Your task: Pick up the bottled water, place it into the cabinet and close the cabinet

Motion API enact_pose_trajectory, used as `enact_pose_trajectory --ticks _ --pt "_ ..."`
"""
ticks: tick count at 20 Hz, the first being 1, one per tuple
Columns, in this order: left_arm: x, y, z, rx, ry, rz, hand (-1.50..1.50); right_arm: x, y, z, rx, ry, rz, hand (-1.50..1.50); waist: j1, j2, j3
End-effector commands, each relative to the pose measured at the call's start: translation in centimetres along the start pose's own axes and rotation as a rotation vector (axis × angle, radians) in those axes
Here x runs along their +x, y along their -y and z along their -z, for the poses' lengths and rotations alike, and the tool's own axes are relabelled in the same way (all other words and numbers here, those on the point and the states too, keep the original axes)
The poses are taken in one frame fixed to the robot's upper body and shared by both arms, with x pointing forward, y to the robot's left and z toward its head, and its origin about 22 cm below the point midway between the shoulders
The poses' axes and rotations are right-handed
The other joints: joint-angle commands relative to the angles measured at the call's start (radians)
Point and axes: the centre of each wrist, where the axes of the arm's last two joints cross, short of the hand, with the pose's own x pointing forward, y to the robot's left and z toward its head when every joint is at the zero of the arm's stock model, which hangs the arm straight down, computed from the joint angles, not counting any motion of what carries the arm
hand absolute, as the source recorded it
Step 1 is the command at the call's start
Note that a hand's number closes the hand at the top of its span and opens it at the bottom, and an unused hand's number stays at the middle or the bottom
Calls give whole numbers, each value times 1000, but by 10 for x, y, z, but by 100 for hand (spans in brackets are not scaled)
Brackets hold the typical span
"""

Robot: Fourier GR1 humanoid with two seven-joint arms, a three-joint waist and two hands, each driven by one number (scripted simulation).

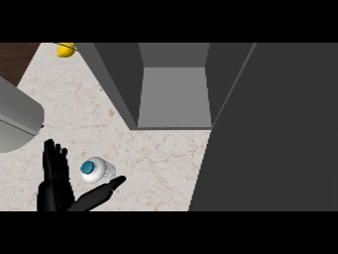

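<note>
Grasp stage at the kitchen counter (157, 154): the robot's left hand (54, 191) brackets the bottled water (98, 171) near the counter's front-left corner, fingers straight on the bottle's left and thumb spread beneath it, nothing yet clamped. The bottle stands upright, blue cap facing up, apparently just apart from the fingers. Toward the far edge the cabinet (116, 84) stands open and bare inside, its dark door (274, 134) swung out along the right side. The pick-up appears only beginning; next, the fingers need to curl round the bottle before lifting it toward the opening.
</note>
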Motion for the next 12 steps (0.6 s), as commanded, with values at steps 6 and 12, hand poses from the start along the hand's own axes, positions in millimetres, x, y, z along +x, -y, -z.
enact_pose_trajectory --ticks 6,12 --pt "-41 15 -4 -4 -25 -24 -150 23 3 -14 -24 49 -74 -150 -1 0 1" --pt "-59 22 9 9 -36 -12 -150 27 -2 -13 -35 60 -66 -150 -1 1 0"
